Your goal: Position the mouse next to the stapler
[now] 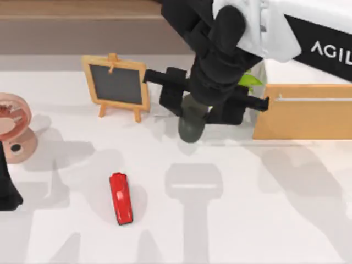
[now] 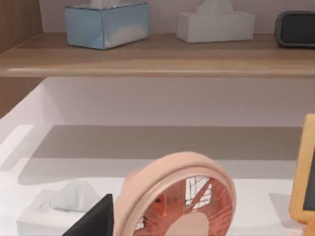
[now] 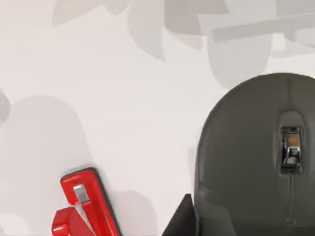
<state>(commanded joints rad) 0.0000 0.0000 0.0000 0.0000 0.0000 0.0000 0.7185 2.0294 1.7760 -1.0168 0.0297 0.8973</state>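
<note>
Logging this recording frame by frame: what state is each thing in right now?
mouse: lifted off the table, held under the right gripper.
stapler: lying flat on the table, closed, untouched, apart from the mouse.
small chalkboard easel: standing upright, blank.
pink fan: standing at the table's left.
left arm: parked at the left edge.

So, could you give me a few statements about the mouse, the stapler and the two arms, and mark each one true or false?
1. The mouse is held up off the table by the right gripper. True.
2. The mouse already lies touching the stapler. False: they are well apart, the stapler lying flat on the table.
3. The stapler is blue. False: it is red.
4. A small chalkboard easel stands behind the stapler. True.
5. The left arm is carrying the mouse. False: it sits at the table's left edge.
</note>
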